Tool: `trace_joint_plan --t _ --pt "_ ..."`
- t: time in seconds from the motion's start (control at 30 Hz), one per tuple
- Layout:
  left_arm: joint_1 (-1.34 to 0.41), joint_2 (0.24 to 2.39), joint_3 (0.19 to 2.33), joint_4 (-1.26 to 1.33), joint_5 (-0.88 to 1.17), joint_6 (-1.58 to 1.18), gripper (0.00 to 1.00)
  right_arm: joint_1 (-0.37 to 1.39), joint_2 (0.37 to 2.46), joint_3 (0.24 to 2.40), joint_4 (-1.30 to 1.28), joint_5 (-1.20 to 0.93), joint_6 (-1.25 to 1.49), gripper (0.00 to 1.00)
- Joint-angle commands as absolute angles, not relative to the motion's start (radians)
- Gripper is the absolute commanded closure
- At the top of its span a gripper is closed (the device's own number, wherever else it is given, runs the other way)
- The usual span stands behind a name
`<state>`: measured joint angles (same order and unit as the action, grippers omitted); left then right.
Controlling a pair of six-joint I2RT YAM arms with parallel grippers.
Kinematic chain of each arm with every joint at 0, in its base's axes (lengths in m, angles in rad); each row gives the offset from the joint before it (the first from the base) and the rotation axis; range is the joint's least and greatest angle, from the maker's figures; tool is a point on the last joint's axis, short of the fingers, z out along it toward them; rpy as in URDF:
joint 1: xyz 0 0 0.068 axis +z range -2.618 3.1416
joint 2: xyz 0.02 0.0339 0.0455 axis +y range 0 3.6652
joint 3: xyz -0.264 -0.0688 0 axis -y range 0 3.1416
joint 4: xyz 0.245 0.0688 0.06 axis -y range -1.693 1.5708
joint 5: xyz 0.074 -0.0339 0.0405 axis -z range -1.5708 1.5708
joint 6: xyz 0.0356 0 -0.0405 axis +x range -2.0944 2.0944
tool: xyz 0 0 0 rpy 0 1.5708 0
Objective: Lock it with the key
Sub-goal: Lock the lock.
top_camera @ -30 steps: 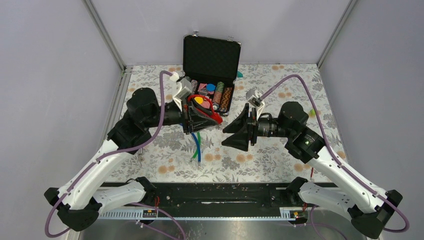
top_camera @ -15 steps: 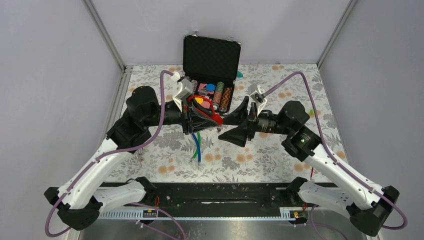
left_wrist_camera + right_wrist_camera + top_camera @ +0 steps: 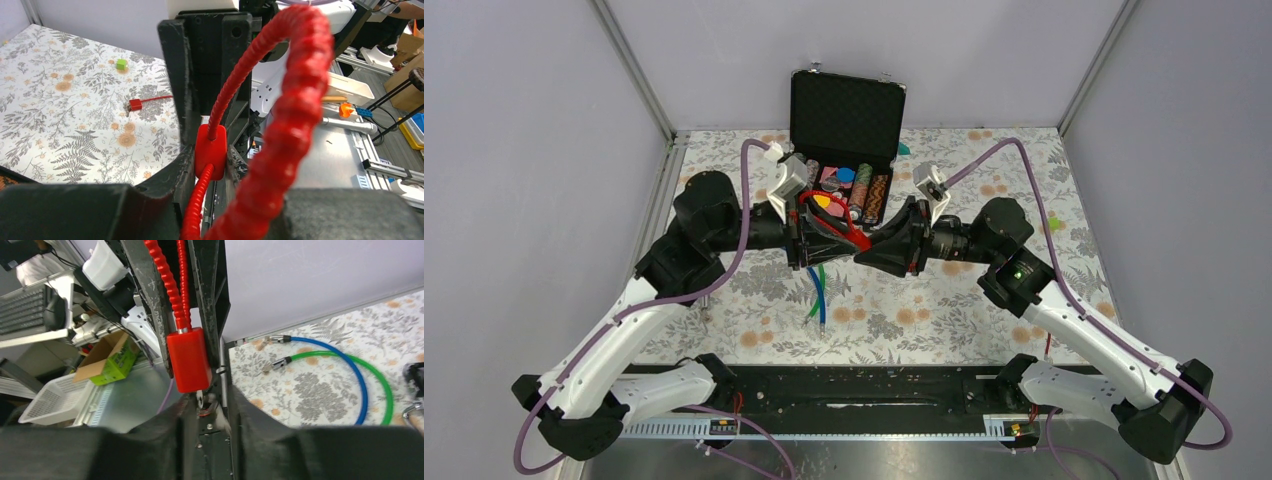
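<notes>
Clamping the red ribbed cable lock [image 3: 189, 360] above the middle of the floral desk [image 3: 984, 300] in the left end effector [image 3: 210, 160], with the right end effector [image 3: 207, 410] pinching a small metal key [image 3: 200, 401] right at its block's end.

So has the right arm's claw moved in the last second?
Yes. The right gripper, holding the key, has shifted left, measured against the open black case, closing on the red cable lock in the left gripper.
</notes>
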<state>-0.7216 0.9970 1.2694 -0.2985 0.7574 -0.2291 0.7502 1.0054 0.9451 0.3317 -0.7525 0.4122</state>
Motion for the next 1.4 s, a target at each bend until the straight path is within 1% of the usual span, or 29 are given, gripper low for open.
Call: trace_joint_plan --t 0.0,0.03,0.07,0.1,0.27,0.3,0.4,0.43,0.5,0.7,0.8,0.83,0.9,1.0,1.2,1.37 --pt "-0.721 0.991 1.324 -0.231 0.785 -0.247 1.0 0.76 1.007 0.981 0.394 -0.752 0.43 0.77" --pt "-0.721 0.989 1.323 -0.226 0.783 -0.251 1.0 0.759 1.009 0.981 0.394 -0.752 0.432 0.88" --pt "-0.721 0.987 1.322 -0.217 0.779 -0.258 1.0 0.76 1.009 0.98 0.394 -0.752 0.434 0.95" --pt "-0.721 0.986 1.318 -0.204 0.777 -0.267 1.0 0.76 1.006 0.977 0.393 -0.743 0.438 1.0" --pt "-0.72 0.985 1.302 -0.161 0.775 -0.307 1.0 0.759 0.993 0.953 0.418 -0.702 0.466 1.0" --pt "-0.72 0.984 1.294 -0.144 0.771 -0.316 1.0 0.76 0.994 0.948 0.433 -0.698 0.485 0.98" --pt "-0.721 0.983 1.264 -0.096 0.77 -0.353 1.0 0.759 1.005 0.942 0.483 -0.685 0.534 0.85" --pt "-0.721 0.983 1.258 -0.085 0.77 -0.362 1.0 0.76 1.01 0.941 0.502 -0.676 0.547 0.82" --pt "-0.72 0.984 1.253 -0.074 0.77 -0.372 1.0 0.759 1.017 0.932 0.541 -0.663 0.569 0.8" --pt "-0.72 0.985 1.255 -0.085 0.76 -0.372 1.0 0.759 1.022 0.921 0.607 -0.671 0.603 0.77" --pt "-0.721 0.983 1.258 -0.09 0.755 -0.37 1.0 0.76 1.016 0.918 0.598 -0.674 0.597 0.78" --pt "-0.721 0.982 1.259 -0.09 0.755 -0.369 1.0 0.759 1.014 0.917 0.592 -0.673 0.59 0.82" --pt "-0.72 0.983 1.264 -0.096 0.754 -0.365 1.0 0.759 1.009 0.915 0.575 -0.671 0.575 0.99" --pt "-0.72 0.982 1.287 -0.136 0.751 -0.337 1.0 0.758 0.997 0.925 0.475 -0.678 0.499 1.0" --pt "-0.717 0.984 1.303 -0.187 0.789 -0.289 1.0 0.758 0.99 1.022 0.056 -0.86 0.205 1.0" --pt "-0.706 0.985 1.326 -0.233 0.798 -0.262 1.0 0.759 0.997 1.093 -0.241 -0.877 0.009 1.0"
